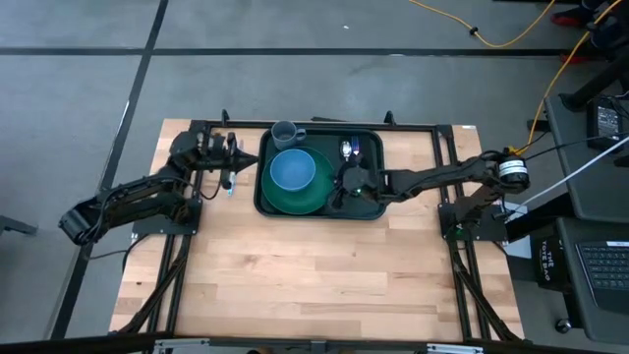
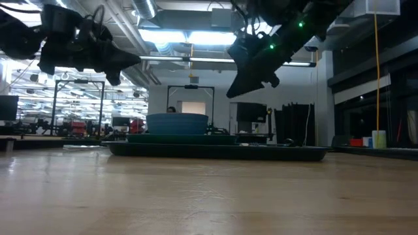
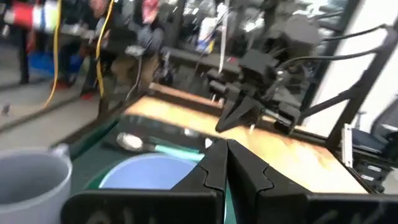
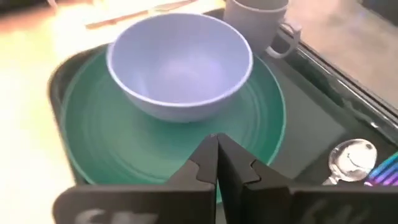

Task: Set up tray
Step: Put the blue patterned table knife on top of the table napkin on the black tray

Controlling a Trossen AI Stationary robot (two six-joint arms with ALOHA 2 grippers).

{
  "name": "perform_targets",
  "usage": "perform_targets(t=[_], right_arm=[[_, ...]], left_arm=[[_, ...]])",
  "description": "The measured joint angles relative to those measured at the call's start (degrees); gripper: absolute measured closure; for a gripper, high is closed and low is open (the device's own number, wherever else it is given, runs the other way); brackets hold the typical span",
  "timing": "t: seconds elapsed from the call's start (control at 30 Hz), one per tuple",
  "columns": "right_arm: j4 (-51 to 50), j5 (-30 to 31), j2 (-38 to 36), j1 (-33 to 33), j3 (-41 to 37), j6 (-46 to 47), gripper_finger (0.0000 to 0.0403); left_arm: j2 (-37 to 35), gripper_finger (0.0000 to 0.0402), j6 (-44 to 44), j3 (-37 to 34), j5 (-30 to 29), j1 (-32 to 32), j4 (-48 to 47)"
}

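Overhead, the right end effector point(image 1: 346, 183), pressed together, hangs above the glossy round-cornered tray point(image 1: 369, 210).

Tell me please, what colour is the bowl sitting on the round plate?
The bowl is pale blue, clearest in the right wrist view.

A dark green tray point(image 1: 366, 208) carries a brighter green plate point(image 4: 87, 143) marked with faint concentric rings, and on the plate a plain pale blue bowl point(image 4: 180, 65). At the tray's far rim stands a grey mug point(image 1: 285, 132). Beside the plate on the tray lies a silver spoon point(image 4: 350, 155) with handles of teal and purple showing next to it. The tray rests on a light wood-grain table point(image 1: 314, 280) edged by a black frame. Both arms are black, the right gripper point(image 4: 216, 146) and left gripper point(image 3: 225, 149) alike.
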Motion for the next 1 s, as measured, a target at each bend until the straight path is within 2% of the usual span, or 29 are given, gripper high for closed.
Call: perform_targets(t=[0.07,0.13,0.3,0.4,0.57,0.73,0.87,1.0], right_arm=[[1.26,0.06,0.10,-0.07,-0.81,-0.67,0.0398],[2.31,0.07,0.16,-0.08,-1.69,-0.44,0.0394],[4.01,0.03,0.12,-0.02,-1.91,-1.24,0.0380],[7.23,0.02,0.11,-0.20,-1.90,-2.40,0.0380],[10.68,0.01,0.24,-0.11,-1.88,-4.63,0.0392],[11.08,-0.01,0.26,-0.11,-1.88,-5.20,0.0395],[11.06,-0.03,0.26,-0.11,-1.87,-4.41,0.0383],[11.04,-0.10,0.26,-0.12,-1.88,-4.11,0.0373]], left_arm=[[-0.04,0.0398,0.58,2.30,-3.18,-1.31,-6.83],[-0.04,0.0400,3.59,5.87,-9.35,-3.35,-17.19],[0.00,0.0400,11.60,17.19,-34.90,-10.23,-47.00],[-0.02,0.0399,11.83,22.79,-44.39,-14.00,-57.95],[-0.02,0.0400,6.88,28.78,-52.04,-19.10,-71.27],[-0.02,0.0399,-1.04,30.31,-59.93,-22.92,-80.64],[0.00,0.0400,-5.96,29.47,-61.80,-24.73,-84.34],[0.09,0.0400,-5.72,28.45,-61.87,-25.20,-85.78]])
